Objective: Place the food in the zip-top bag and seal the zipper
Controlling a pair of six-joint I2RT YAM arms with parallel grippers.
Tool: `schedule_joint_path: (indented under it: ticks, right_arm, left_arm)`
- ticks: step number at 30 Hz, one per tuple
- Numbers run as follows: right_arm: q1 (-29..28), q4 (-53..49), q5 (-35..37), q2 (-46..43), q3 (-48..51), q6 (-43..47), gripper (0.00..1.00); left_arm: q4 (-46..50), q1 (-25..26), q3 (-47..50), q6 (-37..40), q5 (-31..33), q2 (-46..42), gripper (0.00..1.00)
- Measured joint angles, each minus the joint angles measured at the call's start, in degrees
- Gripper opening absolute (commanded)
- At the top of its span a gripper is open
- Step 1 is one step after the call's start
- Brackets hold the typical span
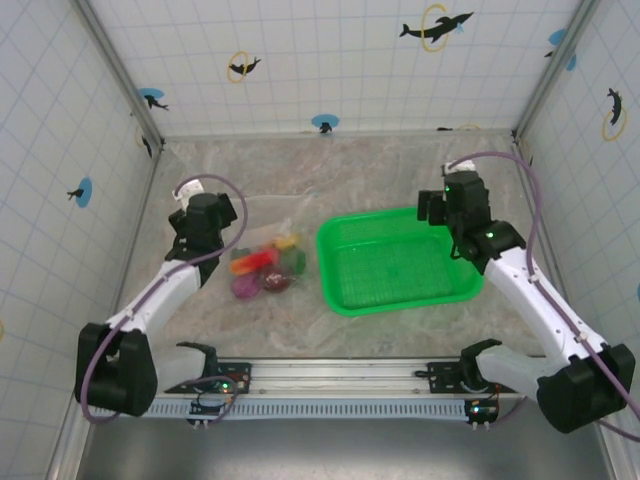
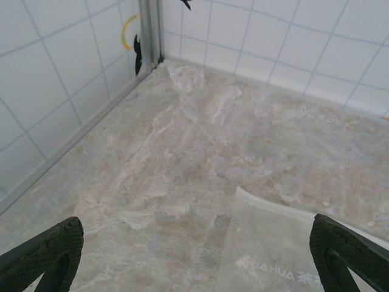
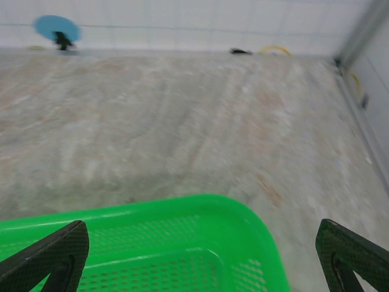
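Observation:
The zip-top bag point(image 1: 268, 262) lies flat on the table left of centre, with the food point(image 1: 262, 270) bunched inside it: yellow, orange, green, maroon and magenta pieces. My left gripper point(image 1: 210, 222) hovers just left of the bag, jaws wide open and holding nothing. In the left wrist view a clear corner of the bag point(image 2: 273, 255) lies between the fingertips point(image 2: 51, 249), and the zipper point(image 2: 276, 210) runs along its far edge as a paler straight strip. My right gripper point(image 1: 440, 208) hangs open over the far right corner of the green basket.
The green mesh basket point(image 1: 340, 290) stands right of the bag with nothing in it; its rim point(image 3: 182, 210) fills the lower right wrist view. Tiled walls close in the left, back and right sides. Bare marble table lies behind the bag and basket.

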State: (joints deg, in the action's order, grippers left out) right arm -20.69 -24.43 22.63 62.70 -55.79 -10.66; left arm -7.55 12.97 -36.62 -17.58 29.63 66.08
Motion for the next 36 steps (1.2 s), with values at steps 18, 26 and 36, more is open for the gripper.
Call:
schedule_joint_path:
  ticks: [18,26,36]
  right_arm:
    - [-5.35,-35.98,-15.72,-15.39,4.5,-15.28,0.0]
    - [-20.59,-47.06,-19.82,-15.34,6.54,-23.12,0.0]
    - [-23.65,-34.93,-21.27,-9.2,17.51,-23.34,0.15]
  left_arm:
    - [-2.32,-0.5,16.92,4.74,-1.77,-7.34,0.98]
    - [-1.92,1.57,16.9,5.14,-10.12,-7.21,0.98]
    - [-0.9,1.62,16.74,4.83,-9.92,-7.48,0.98]
